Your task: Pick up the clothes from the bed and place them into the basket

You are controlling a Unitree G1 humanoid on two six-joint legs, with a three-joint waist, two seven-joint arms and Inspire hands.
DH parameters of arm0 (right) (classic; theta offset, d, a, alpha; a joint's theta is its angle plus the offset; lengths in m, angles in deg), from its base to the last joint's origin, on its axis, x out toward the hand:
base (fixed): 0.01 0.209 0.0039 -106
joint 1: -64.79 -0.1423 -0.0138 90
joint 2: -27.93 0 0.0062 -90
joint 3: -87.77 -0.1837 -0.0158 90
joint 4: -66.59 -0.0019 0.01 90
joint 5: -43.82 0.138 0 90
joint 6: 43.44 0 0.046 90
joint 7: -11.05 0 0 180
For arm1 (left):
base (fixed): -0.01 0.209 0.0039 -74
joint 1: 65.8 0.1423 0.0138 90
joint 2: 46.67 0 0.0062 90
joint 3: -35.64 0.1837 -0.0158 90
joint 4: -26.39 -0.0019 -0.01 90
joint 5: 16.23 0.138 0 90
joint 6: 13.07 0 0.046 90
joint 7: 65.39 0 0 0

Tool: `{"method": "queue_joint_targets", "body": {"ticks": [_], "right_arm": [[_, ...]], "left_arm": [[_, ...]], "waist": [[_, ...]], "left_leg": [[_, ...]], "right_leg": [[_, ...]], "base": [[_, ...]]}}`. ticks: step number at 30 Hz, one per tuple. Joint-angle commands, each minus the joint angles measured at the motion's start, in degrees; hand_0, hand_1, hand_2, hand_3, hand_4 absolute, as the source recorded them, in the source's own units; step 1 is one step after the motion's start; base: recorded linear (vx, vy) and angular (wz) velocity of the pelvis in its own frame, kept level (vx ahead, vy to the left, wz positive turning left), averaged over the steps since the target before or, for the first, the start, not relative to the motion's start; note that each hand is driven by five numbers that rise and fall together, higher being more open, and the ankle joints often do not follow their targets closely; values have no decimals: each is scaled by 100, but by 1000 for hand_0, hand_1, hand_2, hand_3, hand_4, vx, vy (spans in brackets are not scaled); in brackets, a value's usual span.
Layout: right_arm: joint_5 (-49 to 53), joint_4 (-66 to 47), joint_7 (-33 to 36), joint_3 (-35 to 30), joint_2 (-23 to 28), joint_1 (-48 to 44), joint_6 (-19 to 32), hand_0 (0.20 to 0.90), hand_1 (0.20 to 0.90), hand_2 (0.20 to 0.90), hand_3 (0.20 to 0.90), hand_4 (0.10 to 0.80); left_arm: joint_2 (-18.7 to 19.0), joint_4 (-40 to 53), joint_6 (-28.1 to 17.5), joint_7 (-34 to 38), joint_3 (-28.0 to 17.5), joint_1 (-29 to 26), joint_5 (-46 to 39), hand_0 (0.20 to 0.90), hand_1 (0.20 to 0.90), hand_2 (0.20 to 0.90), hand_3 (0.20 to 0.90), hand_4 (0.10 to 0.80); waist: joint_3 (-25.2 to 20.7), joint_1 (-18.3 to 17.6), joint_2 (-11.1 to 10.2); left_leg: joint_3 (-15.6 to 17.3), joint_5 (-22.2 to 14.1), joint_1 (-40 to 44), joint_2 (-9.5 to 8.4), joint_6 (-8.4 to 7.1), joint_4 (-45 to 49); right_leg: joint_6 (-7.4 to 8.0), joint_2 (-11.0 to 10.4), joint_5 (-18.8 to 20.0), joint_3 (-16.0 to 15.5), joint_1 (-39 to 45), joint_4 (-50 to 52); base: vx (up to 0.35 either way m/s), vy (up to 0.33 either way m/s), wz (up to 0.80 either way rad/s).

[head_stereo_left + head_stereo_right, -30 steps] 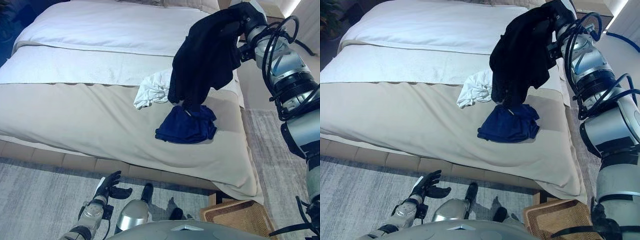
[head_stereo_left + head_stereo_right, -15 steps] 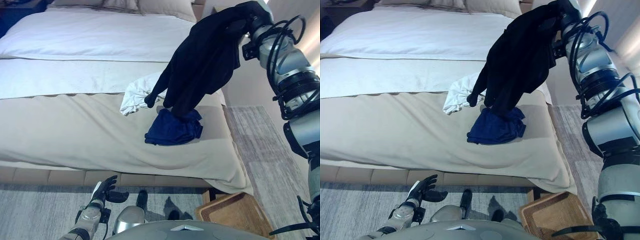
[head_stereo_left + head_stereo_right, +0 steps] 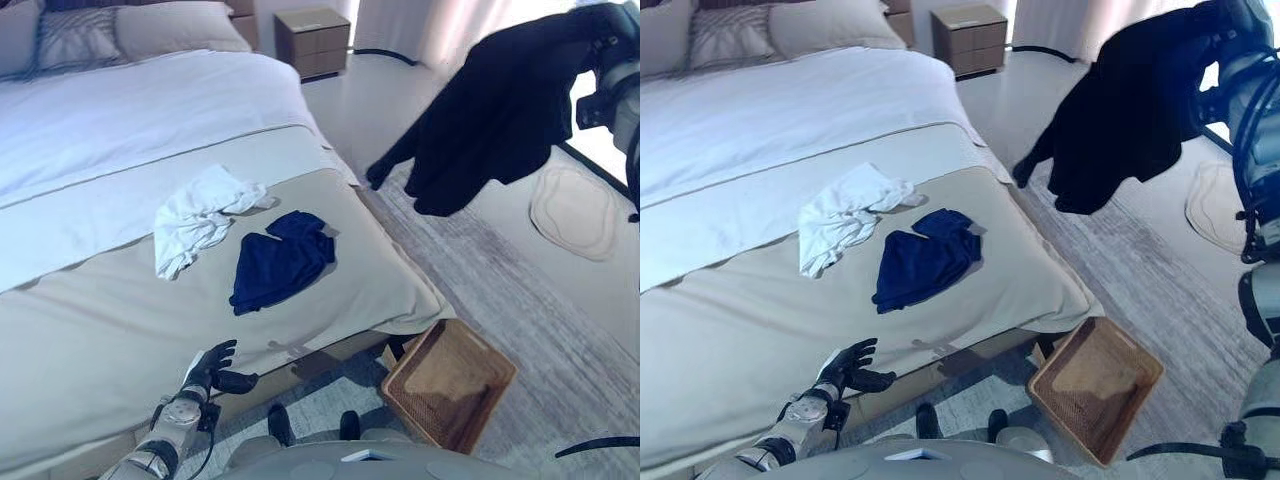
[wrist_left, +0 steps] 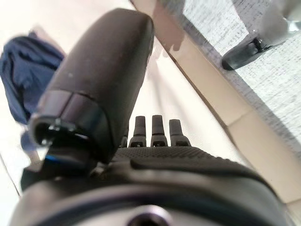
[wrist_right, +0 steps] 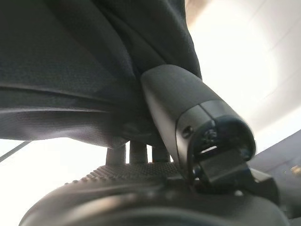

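Black garment (image 3: 495,115) hangs lengthwise from right hand (image 5: 188,127).

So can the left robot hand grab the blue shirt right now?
Probably not yet. The left robot hand hangs low off the bed's edge, open; the blue shirt lies uncovered further up the bed.

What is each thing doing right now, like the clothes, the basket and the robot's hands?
black garment: hanging in the air from the right hand, off the bed
right hand: raised, gripping the black garment
white garment: crumpled on the bed
blue garment: crumpled on the bed
basket: on the floor, empty
left hand: low, open, holding nothing
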Motion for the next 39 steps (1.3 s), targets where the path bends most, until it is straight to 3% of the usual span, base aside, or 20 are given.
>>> {"method": "queue_joint_targets", "body": {"ticks": [1, 11, 20, 29, 39], "right_arm": [[161, -342, 25, -488, 588, -129, 833, 300, 300, 300, 200, 100], [31, -803, -707, -1494, 674, 1435, 556, 300, 300, 300, 200, 100], [-146, -1024, -866, -2390, 67, 2966, 474, 300, 300, 300, 200, 100], [-468, -879, -835, -2605, -654, 3717, 459, 300, 300, 300, 200, 100], [-770, -5, -826, -2591, -1179, 3841, 549, 300, 300, 300, 200, 100]], "left_arm": [[196, -225, -147, -30, 119, -306, 69, 900, 900, 900, 900, 800], [156, -172, -55, -138, 58, -339, 171, 900, 900, 900, 900, 800], [153, -149, -3, -212, -32, -364, 287, 900, 900, 900, 900, 800], [168, -60, 3, -330, 2, -354, 313, 900, 900, 900, 900, 800], [168, 26, -71, -365, 151, -416, 265, 900, 900, 900, 900, 800]], "waist": [[-682, -94, -170], [-685, -487, -117], [-576, -699, -28], [-490, -781, 102], [-326, -689, 285]], "left_leg": [[-169, -571, 271, -113, 9, 76], [195, -611, 260, 0, -26, 140], [419, -668, 242, 67, -17, 231], [504, -709, 215, 76, -11, 280], [415, -673, 113, 53, -12, 235]], "right_leg": [[25, 156, 271, 167, -394, 415], [49, 266, 386, 518, -529, 317], [52, 319, 443, 641, -634, 293], [67, 345, 495, 729, -694, 235], [87, 301, 521, 639, -760, 177]], "base": [[17, -45, -36], [20, -52, -27], [-2, -54, -9], [-1, -71, -9], [-35, -44, 0]]}}
